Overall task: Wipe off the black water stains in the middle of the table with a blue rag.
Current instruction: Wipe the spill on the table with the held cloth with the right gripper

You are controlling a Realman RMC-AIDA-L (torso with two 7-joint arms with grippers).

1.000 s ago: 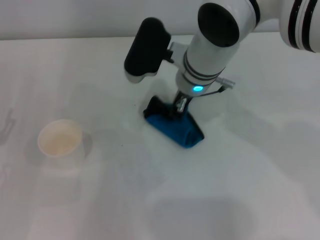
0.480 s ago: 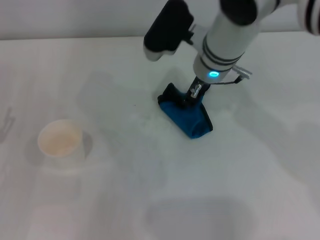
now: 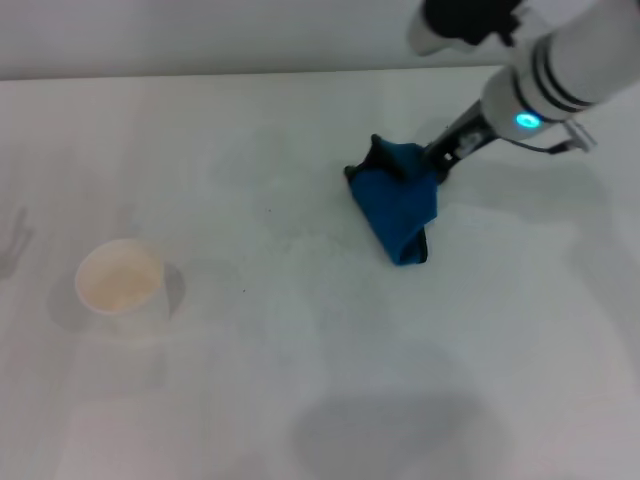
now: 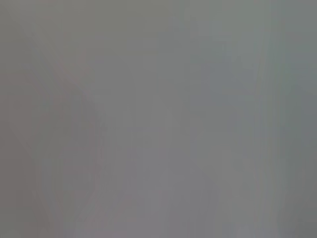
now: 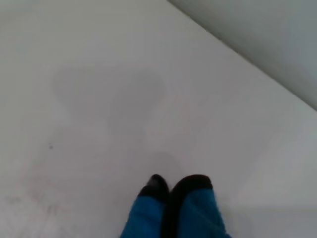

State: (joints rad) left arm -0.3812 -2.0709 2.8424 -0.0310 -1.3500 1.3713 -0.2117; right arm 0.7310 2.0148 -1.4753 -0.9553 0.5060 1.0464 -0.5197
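Item: one blue rag [image 3: 398,205], bunched, its upper edge pinched in the right hand [image 3: 432,160], its lower fold trailing on the desk [image 3: 300,400]. It lay right of centre, toward the far edge, well apart from the cup. The right wrist view showed its black-edged corner [image 5: 174,198] against bare white surface.

Item: one right hand, reaching in from the upper right, clamped on the rag. The left hand appeared in no view (its wrist camera gave only a blank grey field).

Item: black water stains. No round blot was visible. Two tiny dark specks [image 3: 268,211] remained left of the rag, one near the desk's middle and one nearer the cup, along with a faint smeared patch.

Item: one white paper cup [image 3: 120,283], upright, at the left.

Risks, as judged:
- The rag was held by one edge only, so a fast stroke could flip it or drag it without pressure, leaving specks behind.
- The rag sat away from the remaining specks, so a stroke started here might miss them.
- A long leftward sweep could knock the cup over.
- Damp residue might smear rather than lift.
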